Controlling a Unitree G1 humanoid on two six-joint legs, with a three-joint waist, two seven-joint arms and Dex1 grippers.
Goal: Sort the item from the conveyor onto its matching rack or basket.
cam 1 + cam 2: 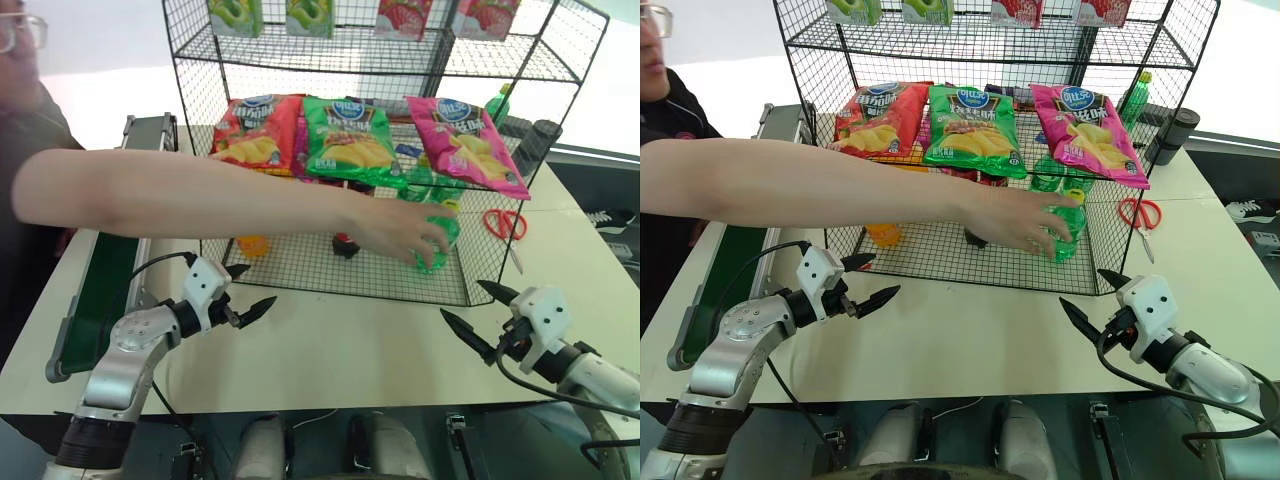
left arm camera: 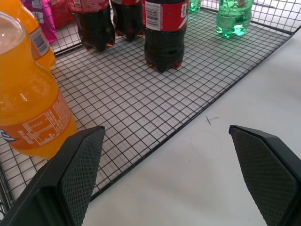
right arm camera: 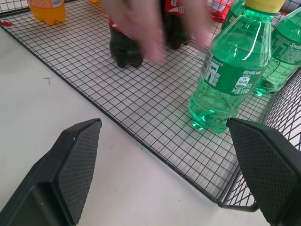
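Green soda bottle (image 3: 231, 70) — upright in the rack's bottom basket (image 3: 155, 117), a person's hand (image 1: 1025, 222) at it — stands just ahead of the right gripper (image 1: 1087, 295), the nearer one. Both it and the left gripper (image 1: 872, 281) gape wide, empty.

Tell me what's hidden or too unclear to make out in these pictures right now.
- Green soda bottle in the head views: mostly covered by the person's hand, so whether the hand grips it is unclear.
- Person's hand in the right wrist view: motion-blurred.
- Conveyor: middle stretch hidden behind the person's forearm.
- Top-tier cartons: cut off by the upper edge.
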